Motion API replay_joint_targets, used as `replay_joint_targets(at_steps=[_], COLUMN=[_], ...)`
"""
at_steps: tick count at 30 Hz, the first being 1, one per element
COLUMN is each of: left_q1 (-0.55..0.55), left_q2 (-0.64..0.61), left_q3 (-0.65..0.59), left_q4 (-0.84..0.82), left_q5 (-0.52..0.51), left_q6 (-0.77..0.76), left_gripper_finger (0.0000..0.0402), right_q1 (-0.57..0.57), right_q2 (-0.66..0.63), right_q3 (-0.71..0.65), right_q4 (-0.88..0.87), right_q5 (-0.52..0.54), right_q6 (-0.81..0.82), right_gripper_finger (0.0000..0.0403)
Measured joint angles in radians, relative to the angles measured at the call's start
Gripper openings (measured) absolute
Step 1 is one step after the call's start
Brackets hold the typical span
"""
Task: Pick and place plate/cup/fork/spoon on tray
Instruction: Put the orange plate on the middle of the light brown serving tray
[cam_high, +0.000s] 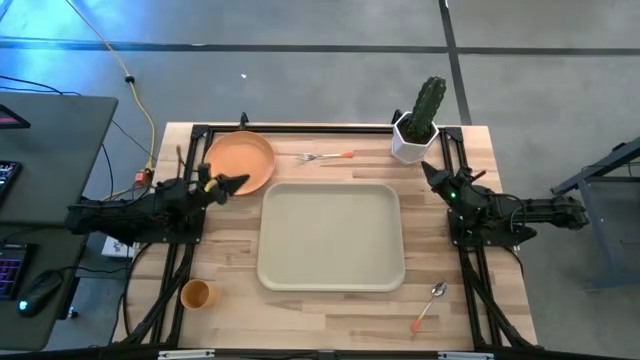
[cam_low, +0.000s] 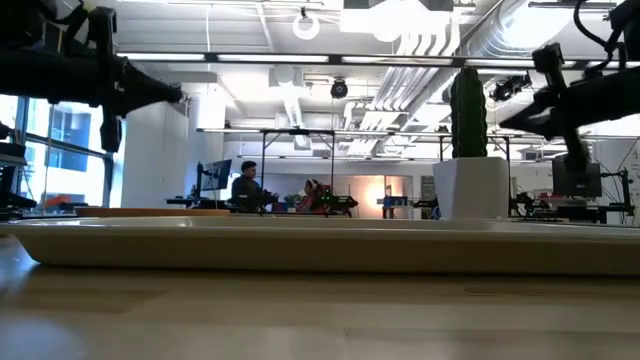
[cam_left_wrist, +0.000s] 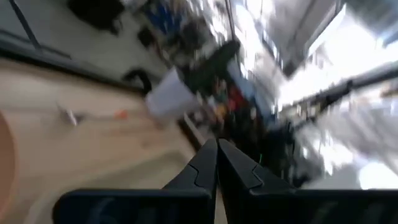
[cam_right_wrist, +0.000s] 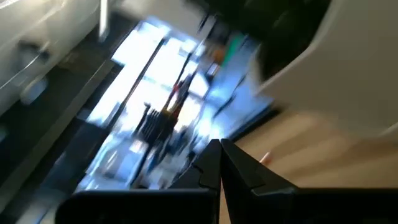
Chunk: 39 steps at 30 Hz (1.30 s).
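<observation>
The beige tray (cam_high: 331, 236) lies at the table's middle. The orange plate (cam_high: 240, 162) lies at the far left, the fork (cam_high: 327, 157) beyond the tray's far edge, the cup (cam_high: 195, 294) at the near left, the spoon (cam_high: 429, 305) at the near right. My left gripper (cam_high: 240, 182) is shut and empty, raised over the plate's near edge; its shut fingertips show in the left wrist view (cam_left_wrist: 217, 146). My right gripper (cam_high: 428, 170) is shut and empty, raised near the cactus pot; its shut fingertips show in the right wrist view (cam_right_wrist: 220, 148).
A white pot with a green cactus (cam_high: 417, 125) stands at the far right corner, close to my right gripper. Dark frame rails (cam_high: 300, 128) run along the table's far edge and sides. In the low view, people sit in the room far behind the table.
</observation>
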Motion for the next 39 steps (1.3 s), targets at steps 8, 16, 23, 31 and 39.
replay_joint_targets(at_steps=[8, 16, 23, 31, 39], left_q1=[0.066, 0.285, 0.499, 0.6, 0.762], left_q2=[0.289, 0.755, 1.162, 1.34, 1.463], left_q3=[0.0, 0.247, 0.595, 0.876, 1.143], left_q4=[0.176, 0.186, 0.049, -0.325, -0.813], left_q5=[0.021, 0.149, 0.367, 0.421, 0.201], left_q6=[0.123, 0.343, 0.586, 0.667, 0.62], left_gripper_finger=[0.0057, 0.0132, 0.014, 0.014, 0.014], right_q1=[0.0, 0.0, -0.065, -0.183, -0.279], right_q2=[0.139, 0.467, 0.699, 0.857, 0.96], right_q3=[0.043, 0.165, 0.3, 0.489, 0.591], right_q4=[0.209, 0.168, 0.11, -0.176, -0.251], right_q5=[-0.289, -0.333, -0.28, -0.364, -0.377], right_q6=[-0.05, -0.095, -0.266, -0.245, -0.259], right_gripper_finger=[0.0, 0.0017, 0.0098, 0.0133, 0.0133])
